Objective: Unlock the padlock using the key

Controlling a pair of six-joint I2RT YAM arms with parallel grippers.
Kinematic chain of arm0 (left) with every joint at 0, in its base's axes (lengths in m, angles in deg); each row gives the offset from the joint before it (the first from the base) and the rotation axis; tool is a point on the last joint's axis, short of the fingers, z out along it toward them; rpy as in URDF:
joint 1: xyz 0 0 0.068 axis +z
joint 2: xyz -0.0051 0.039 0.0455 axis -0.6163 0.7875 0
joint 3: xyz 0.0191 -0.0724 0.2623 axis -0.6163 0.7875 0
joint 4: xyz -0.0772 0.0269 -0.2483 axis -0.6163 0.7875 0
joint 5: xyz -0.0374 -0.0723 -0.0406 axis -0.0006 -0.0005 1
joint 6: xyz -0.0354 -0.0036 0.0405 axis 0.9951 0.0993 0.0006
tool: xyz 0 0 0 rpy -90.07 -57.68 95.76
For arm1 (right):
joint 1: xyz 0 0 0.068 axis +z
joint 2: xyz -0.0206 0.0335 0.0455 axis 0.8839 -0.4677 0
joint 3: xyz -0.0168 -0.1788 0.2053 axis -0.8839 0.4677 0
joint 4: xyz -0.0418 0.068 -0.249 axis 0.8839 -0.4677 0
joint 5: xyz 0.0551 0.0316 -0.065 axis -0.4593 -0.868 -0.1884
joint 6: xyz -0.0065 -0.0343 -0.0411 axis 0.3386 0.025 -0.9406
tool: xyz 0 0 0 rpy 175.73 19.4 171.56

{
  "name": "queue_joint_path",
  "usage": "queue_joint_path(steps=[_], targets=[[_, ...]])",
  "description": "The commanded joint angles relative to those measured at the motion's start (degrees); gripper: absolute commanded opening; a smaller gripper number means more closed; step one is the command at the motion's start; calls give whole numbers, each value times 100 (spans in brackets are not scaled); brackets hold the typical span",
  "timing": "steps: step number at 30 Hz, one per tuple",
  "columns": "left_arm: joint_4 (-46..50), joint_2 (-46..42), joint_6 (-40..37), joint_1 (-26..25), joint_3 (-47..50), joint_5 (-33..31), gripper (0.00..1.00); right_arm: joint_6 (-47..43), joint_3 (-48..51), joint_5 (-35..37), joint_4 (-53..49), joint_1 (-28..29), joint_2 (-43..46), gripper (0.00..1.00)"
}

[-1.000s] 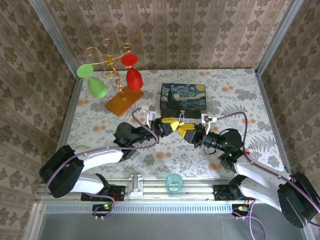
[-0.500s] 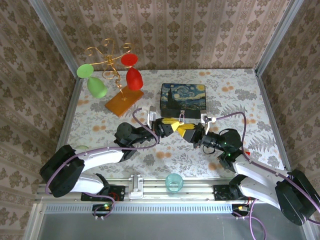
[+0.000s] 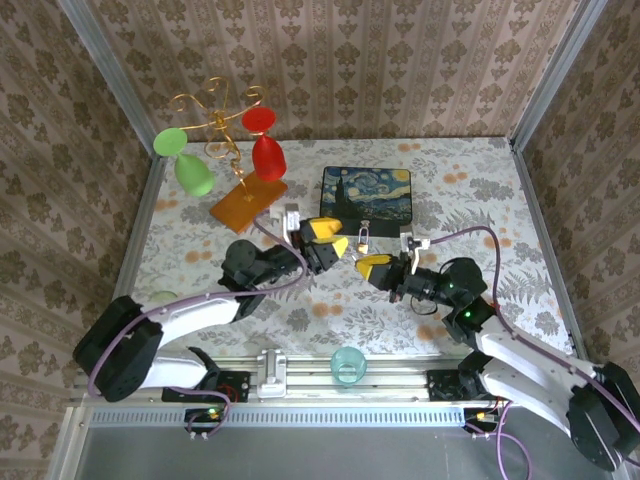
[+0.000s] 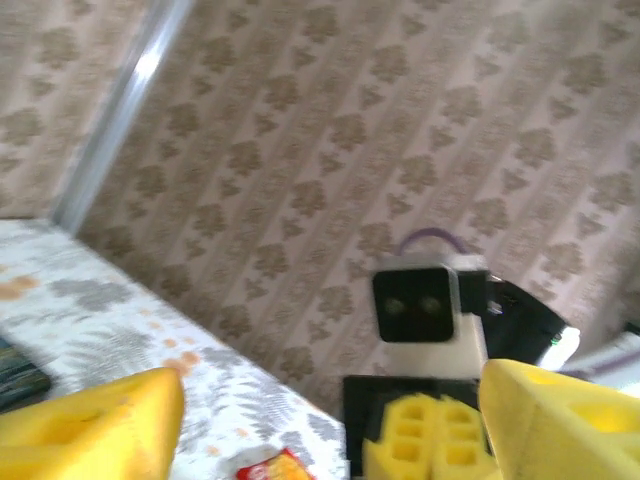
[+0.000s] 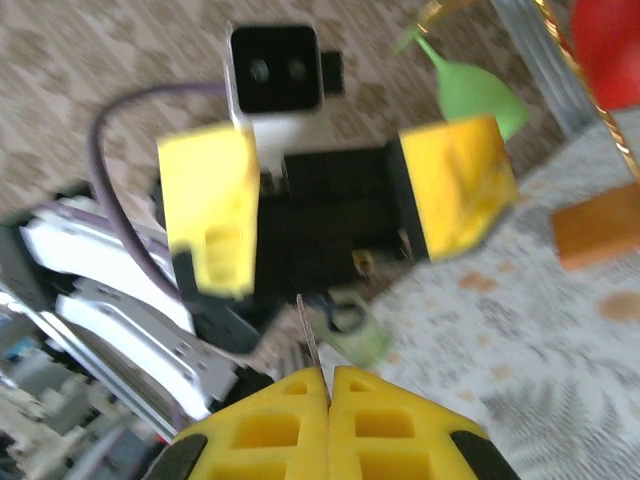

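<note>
The left gripper [image 3: 336, 237] has drawn back and spread its yellow pads, leaving the tiny brass padlock with silver shackle [image 3: 363, 236] seemingly perched on the slim metal key [image 5: 307, 345] pinched in the right gripper [image 5: 328, 380], where a tilt could shed it.

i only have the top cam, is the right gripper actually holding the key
Observer: In the right wrist view the right gripper is shut on a thin metal sliver, likely the key, which sticks out past the fingertips.
Operator: which way is it pointing
Observer: Straight out from the fingertips, toward the left gripper, which faces it with its fingers wide apart.
</note>
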Motion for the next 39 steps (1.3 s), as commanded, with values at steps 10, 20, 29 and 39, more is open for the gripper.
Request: queue_joint_path(steps=[10, 20, 29, 39], targets=[[4975, 1173, -1062, 183, -1862, -468, 83, -679, -599, 803, -4398, -1323, -373, 0], [5549, 3273, -1892, -119, -3095, -1042, 82, -990, -801, 1017, -4373, -1886, -1249, 0], [5311, 3924, -2008, -156, -3445, -1444, 77, -1213, -808, 847, -4290, -1995, -1481, 0], [4817, 4390, -2182, -141, -3690, -1186, 62, -1260, -588, 740, -4098, -2086, -1444, 0]])
